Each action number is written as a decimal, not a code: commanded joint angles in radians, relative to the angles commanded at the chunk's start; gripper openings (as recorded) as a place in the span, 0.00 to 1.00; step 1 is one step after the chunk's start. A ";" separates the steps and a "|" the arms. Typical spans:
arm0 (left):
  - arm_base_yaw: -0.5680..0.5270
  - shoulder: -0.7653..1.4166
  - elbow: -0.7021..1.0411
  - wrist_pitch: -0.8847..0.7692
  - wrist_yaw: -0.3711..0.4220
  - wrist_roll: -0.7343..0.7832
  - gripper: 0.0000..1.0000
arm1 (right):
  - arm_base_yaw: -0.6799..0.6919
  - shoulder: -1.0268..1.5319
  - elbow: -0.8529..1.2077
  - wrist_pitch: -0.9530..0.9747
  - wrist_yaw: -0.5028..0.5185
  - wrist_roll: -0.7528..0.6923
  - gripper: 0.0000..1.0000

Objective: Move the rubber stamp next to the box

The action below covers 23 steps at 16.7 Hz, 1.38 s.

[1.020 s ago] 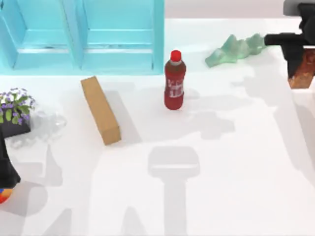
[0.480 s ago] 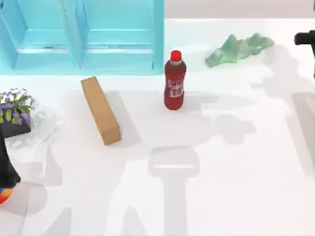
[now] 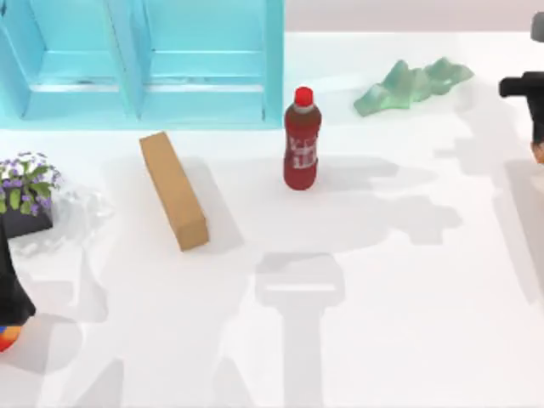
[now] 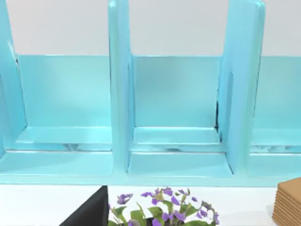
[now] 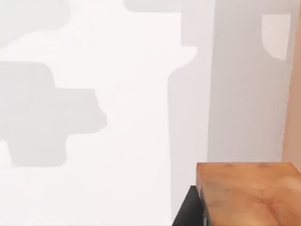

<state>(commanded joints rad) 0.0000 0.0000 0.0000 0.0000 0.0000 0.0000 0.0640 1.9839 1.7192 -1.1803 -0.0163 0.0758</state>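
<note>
The rubber stamp (image 5: 249, 193) is a glossy reddish-brown block close up in the right wrist view, held above the white table. A dark finger (image 5: 188, 213) presses against its side. In the top view my right gripper (image 3: 535, 127) is at the far right edge, shut on the stamp (image 3: 539, 151), of which a sliver shows. The tan box (image 3: 174, 189) lies at an angle on the table's left half, far from the stamp. One end of the box (image 4: 288, 205) shows in the left wrist view. My left arm (image 3: 10, 293) is parked at the lower left edge.
A dark red bottle (image 3: 302, 140) with a red cap stands upright at the centre. A big turquoise shelf unit (image 3: 144, 59) spans the back left. A pot of purple flowers (image 3: 25, 191) sits at the left edge. A crumpled green object (image 3: 410, 85) lies at the back right.
My right arm has shifted only slightly with the stamp, at the top view's right edge. The box, bottle and left arm have not moved.
</note>
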 joint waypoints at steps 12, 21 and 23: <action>0.000 0.000 0.000 0.000 0.000 0.000 1.00 | 0.001 0.017 -0.113 0.129 0.000 0.002 0.08; 0.000 0.000 0.000 0.000 0.000 0.000 1.00 | 0.001 0.017 -0.113 0.129 0.000 0.002 0.75; 0.000 0.000 0.000 0.000 0.000 0.000 1.00 | 0.001 0.017 -0.113 0.129 0.000 0.002 0.90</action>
<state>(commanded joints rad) 0.0000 0.0000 0.0000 0.0000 0.0000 0.0000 0.0653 2.0007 1.6063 -1.0511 -0.0165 0.0783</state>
